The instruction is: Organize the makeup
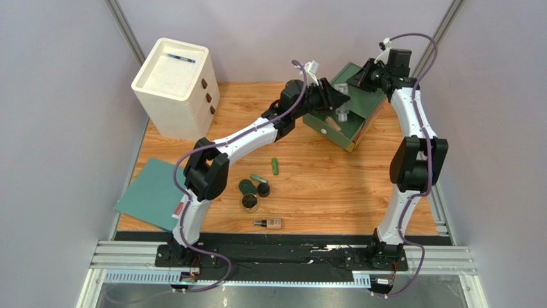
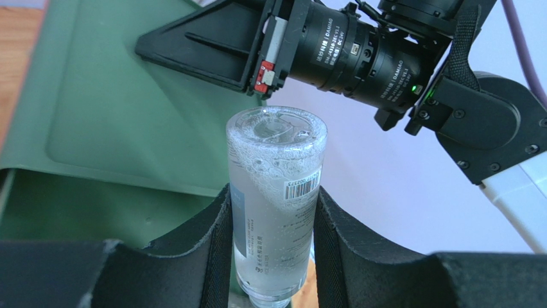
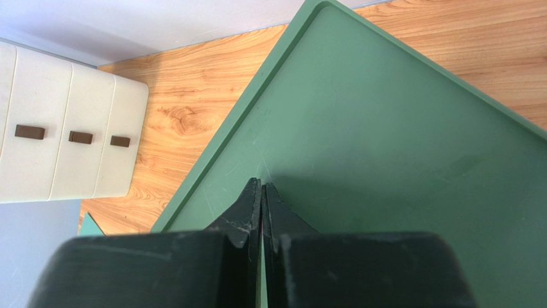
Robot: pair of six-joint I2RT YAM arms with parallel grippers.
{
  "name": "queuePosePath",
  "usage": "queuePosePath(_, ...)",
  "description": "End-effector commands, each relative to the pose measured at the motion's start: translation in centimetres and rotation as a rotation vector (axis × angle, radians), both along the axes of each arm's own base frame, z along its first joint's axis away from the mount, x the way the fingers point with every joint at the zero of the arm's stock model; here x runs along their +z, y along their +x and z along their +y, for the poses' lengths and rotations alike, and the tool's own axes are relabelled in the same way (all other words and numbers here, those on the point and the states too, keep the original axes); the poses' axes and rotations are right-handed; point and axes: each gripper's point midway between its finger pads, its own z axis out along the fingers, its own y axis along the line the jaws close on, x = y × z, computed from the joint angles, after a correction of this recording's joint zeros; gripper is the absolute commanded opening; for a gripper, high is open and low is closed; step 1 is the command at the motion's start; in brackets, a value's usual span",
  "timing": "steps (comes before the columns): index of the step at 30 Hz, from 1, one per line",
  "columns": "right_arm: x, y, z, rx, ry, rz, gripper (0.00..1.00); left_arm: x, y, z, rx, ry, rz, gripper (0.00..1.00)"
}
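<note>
My left gripper (image 1: pixel 338 104) is shut on a clear bottle (image 1: pixel 343 116) of foamy liquid and holds it over the open green box (image 1: pixel 329 132). In the left wrist view the bottle (image 2: pixel 275 212) stands between both pads (image 2: pixel 215 244). My right gripper (image 1: pixel 356 79) is shut and empty, its tips at the flat top of the green box, which fills the right wrist view (image 3: pixel 385 128). On the table lie two green tubes (image 1: pixel 275 166) (image 1: pixel 258 178), a dark green jar (image 1: pixel 246 187), a black jar (image 1: pixel 263 190), a gold-rimmed compact (image 1: pixel 250 203) and a beige bottle (image 1: pixel 270 223).
A white three-drawer cabinet (image 1: pixel 174 86) stands at the back left with a thin blue pen (image 1: pixel 181 58) on top. A teal sheet (image 1: pixel 151 191) lies at the left front. The right arm's wrist camera (image 2: pixel 359 51) hangs over the box top, to the right of the bottle. Grey walls close in on both sides.
</note>
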Motion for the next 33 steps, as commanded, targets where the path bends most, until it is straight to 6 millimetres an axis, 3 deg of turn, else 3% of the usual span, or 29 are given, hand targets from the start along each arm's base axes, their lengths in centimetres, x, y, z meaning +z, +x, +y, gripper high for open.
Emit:
queuePosePath(1,-15.3,-7.0,-0.7,-0.011,-0.084,0.541,0.02,7.0,-1.3,-0.8,-0.083,-0.186,-0.078,0.33)
queuePosePath(7,-15.3,-7.1,-1.2,-0.021,-0.08,0.544,0.02,6.1,-1.5,-1.5,-0.115,-0.16,-0.063,0.64)
queuePosePath(10,-15.3,-7.1,-1.2,-0.022,-0.08,0.544,0.02,5.7,-1.9,-1.7,-0.125,-0.143,-0.068,0.74)
queuePosePath(15,-15.1,-7.1,-1.3,-0.023,-0.077,0.54,0.02,5.2,-2.0,-1.4,-0.117,-0.112,-0.072,0.77)
queuePosePath(21,-15.0,-7.1,-1.4,-0.024,-0.077,0.54,0.02,6.9,-1.7,-0.7,-0.098,-0.099,-0.15,0.77)
queuePosePath(26,-14.9,-7.1,-1.6,-0.027,-0.081,0.54,0.02,9.5,-2.1,2.0,-0.083,0.022,-0.345,0.77)
queuePosePath(28,-14.9,-7.1,-1.6,-0.026,-0.082,0.538,0.02,7.5,-2.6,3.1,-0.105,0.178,-0.422,0.77)
queuePosePath(29,-14.8,-7.1,-1.6,-0.027,-0.083,0.538,0.02,9.0,-3.7,4.4,-0.105,0.215,-0.48,0.78)
queuePosePath(31,-14.8,-7.2,-1.7,-0.028,-0.087,0.537,0.02,7.1,-4.7,6.3,-0.128,0.371,-0.565,0.78)
queuePosePath(32,-14.8,-7.1,-1.7,-0.029,-0.087,0.537,0.02,6.1,-6.1,8.1,-0.144,0.44,-0.572,0.78)
queuePosePath(33,-14.8,-7.2,-1.8,-0.03,-0.09,0.539,0.02,3.9,-6.9,9.4,-0.183,0.552,-0.596,0.79)
